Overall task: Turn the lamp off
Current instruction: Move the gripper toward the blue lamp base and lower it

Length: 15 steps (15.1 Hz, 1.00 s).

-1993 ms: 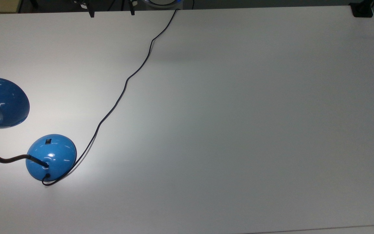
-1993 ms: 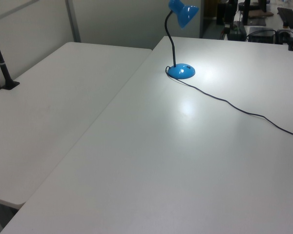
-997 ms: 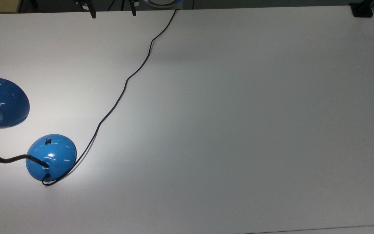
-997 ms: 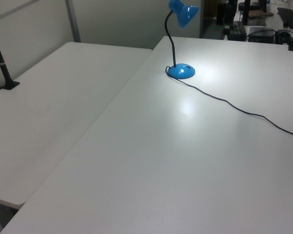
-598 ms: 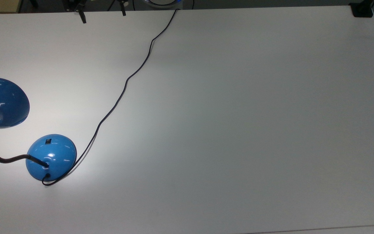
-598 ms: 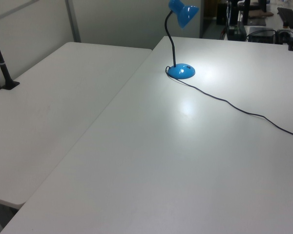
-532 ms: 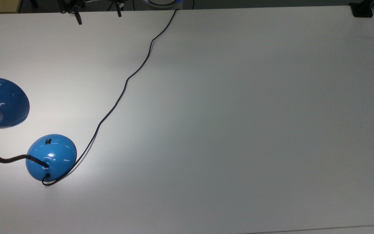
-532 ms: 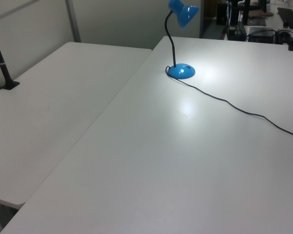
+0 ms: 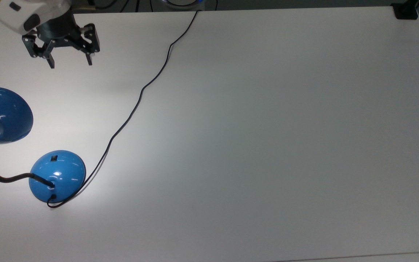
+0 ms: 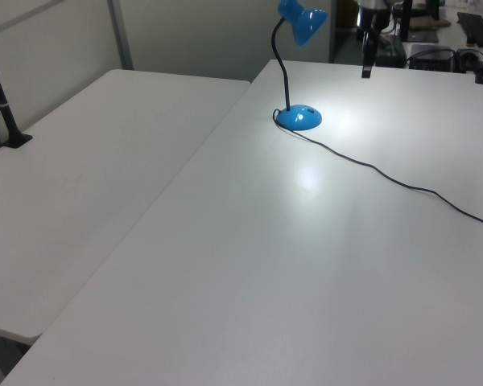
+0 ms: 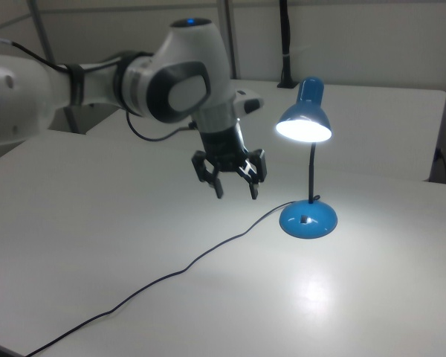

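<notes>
- One lamp (image 9: 56,175) stands near the top view's left edge of the white table (image 9: 267,145), lit; its shade (image 11: 305,119) glows in the right view and a bright patch lies on the table beside the base (image 11: 308,220).
- The gripper (image 9: 70,62) hangs above the table in the top view's upper left, well apart from the base, its two fingers spread wide and holding nothing.
- The small black switch (image 9: 54,158) sits on the dome of the base, on the side toward the gripper in the top view; the task is not yet done.
- Likely risks: a spread finger could miss the small switch and slide off the glossy dome, or a sideways push could shove the light base across the table instead of tipping the switch.
- The shade overhangs near the path in the top view; a careless descent could knock it or the gooseneck (image 9: 2,177).
- The cord (image 9: 140,92) runs from the base to the table's far edge, to the top view's right of the gripper; it is easy to snag.
- Open room is ample: the table lies bare across the top view's right, while the lamp sits close to the left edge.
</notes>
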Each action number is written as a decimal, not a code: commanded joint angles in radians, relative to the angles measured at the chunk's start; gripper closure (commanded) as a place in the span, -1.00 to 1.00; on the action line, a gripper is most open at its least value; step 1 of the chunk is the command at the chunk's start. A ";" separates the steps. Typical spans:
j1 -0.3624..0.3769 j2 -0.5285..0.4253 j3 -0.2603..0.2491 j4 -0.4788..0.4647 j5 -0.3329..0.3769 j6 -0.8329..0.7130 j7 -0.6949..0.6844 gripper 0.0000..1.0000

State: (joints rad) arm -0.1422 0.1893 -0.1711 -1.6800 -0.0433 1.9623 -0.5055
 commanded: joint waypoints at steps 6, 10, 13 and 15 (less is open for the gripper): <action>-0.036 0.189 0.002 -0.003 0.055 0.403 0.090 1.00; -0.039 0.300 0.002 0.002 0.092 0.639 0.119 1.00; -0.045 0.337 0.002 0.006 0.091 0.694 0.119 1.00; -0.045 0.354 0.002 0.008 0.089 0.716 0.125 1.00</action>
State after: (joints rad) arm -0.1838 0.5194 -0.1707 -1.6816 0.0333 2.6390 -0.3993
